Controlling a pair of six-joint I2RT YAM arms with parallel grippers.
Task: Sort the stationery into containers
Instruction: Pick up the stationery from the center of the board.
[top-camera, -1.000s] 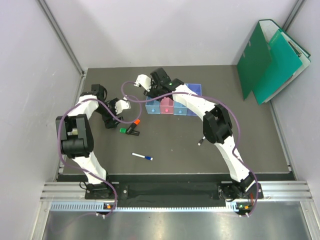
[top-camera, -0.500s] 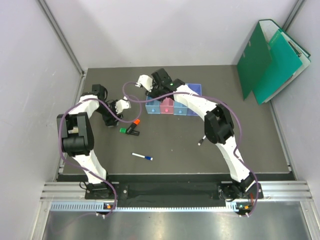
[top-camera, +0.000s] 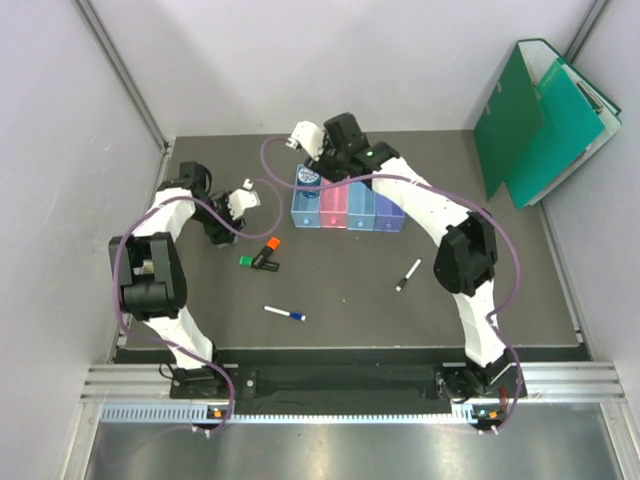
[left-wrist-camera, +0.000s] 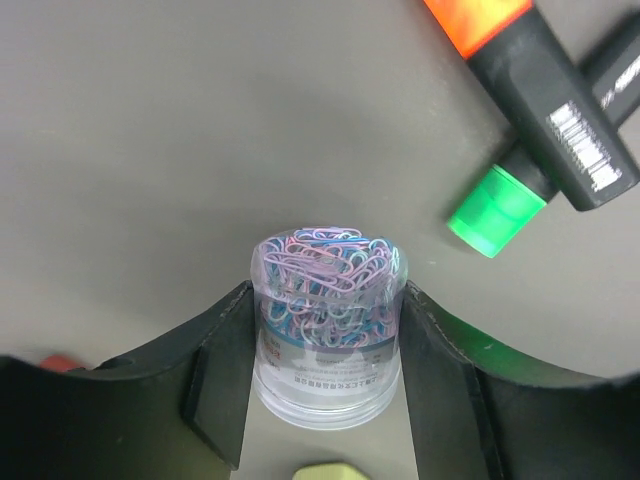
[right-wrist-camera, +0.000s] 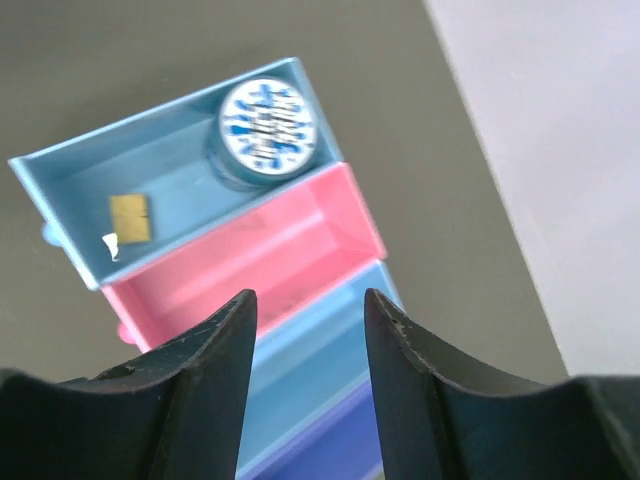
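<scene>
The four joined bins (top-camera: 348, 222) stand in a row mid-table. My right gripper (top-camera: 328, 165) hovers open and empty over them (right-wrist-camera: 308, 305). The far-left light blue bin (right-wrist-camera: 180, 160) holds the round blue tub with a patterned lid, the tan eraser (right-wrist-camera: 130, 217) and a small white piece. The pink bin (right-wrist-camera: 260, 260) looks empty. My left gripper (top-camera: 214, 232) is shut on a clear tub of coloured paper clips (left-wrist-camera: 325, 330). The orange-and-black highlighter (top-camera: 268, 248) and green highlighter (top-camera: 248, 261) lie just right of it. The white pen with blue cap (top-camera: 285, 314) and the black-and-white marker (top-camera: 408, 274) lie on the mat.
Green folders (top-camera: 540, 115) lean at the far right corner. Grey walls close in the table on three sides. A pale yellow-green object (left-wrist-camera: 325, 472) shows at the bottom edge of the left wrist view, under the tub.
My right arm has swung back and to the right, uncovering the bins and the marker. My left gripper has shifted a little toward the far side.
</scene>
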